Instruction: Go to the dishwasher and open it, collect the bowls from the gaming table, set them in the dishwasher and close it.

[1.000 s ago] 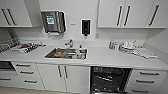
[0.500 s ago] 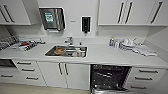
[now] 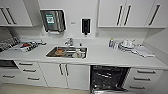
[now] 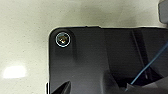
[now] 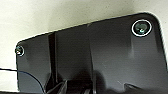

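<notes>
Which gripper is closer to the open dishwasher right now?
Probably right: the dishwasher lies right of centre ahead, on that arm's side. Both wrist cameras face pale floor, so neither arm is at it.

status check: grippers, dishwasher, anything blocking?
Grippers: fingers not discernible, state unknown. Dishwasher open under the counter, dark interior with racks showing, door dropped forward. Sink to its left holds dishes. Nothing seen blocking the opening.

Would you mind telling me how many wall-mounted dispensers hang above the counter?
2: a steel towel dispenser left of the tap, and a small black dispenser to its right, above the sink.
</notes>
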Robot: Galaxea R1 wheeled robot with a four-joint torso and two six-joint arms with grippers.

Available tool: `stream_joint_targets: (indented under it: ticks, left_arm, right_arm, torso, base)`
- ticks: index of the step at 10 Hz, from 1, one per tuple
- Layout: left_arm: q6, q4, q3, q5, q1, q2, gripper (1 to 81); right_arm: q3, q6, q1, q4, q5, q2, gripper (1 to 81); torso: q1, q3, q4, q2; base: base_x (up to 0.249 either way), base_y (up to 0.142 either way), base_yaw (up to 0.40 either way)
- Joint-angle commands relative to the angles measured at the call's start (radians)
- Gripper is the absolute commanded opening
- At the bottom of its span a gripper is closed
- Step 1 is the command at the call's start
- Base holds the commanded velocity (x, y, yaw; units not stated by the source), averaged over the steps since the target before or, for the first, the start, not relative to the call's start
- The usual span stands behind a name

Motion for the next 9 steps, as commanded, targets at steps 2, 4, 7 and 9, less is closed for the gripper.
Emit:
stream_joint_targets:
  ticks: [2,4,7,9]
  left_arm:
    - [0.005,-0.008,-0.006,0.053,-0.032,-0.003,81.1]
    - [0.005,-0.008,-0.005,0.053,-0.032,-0.003,81.1]
    - [0.005,-0.008,-0.006,0.053,-0.032,-0.003,81.1]
    - [0.005,-0.008,-0.006,0.053,-0.032,-0.005,81.1]
  right_arm:
    - [0.006,-0.004,0.042,-0.014,-0.054,0.005,81.1]
    - [0.008,-0.004,0.042,-0.014,-0.054,0.005,81.1]
    - [0.009,-0.004,0.042,-0.014,-0.056,0.006,81.1]
    - [0.009,-0.006,0.042,-0.015,-0.054,0.005,81.1]
  torso:
    - [-0.085,0.080,0.000,0.132]
    - [-0.132,0.120,0.000,0.204]
    - [-0.200,0.177,0.000,0.307]
    - [-0.245,0.215,0.000,0.375]
  base:
    - [0.000,0.000,0.000]
    - [0.000,0.000,0.000]
    - [0.000,0.000,0.000]
    - [0.000,0.000,0.000]
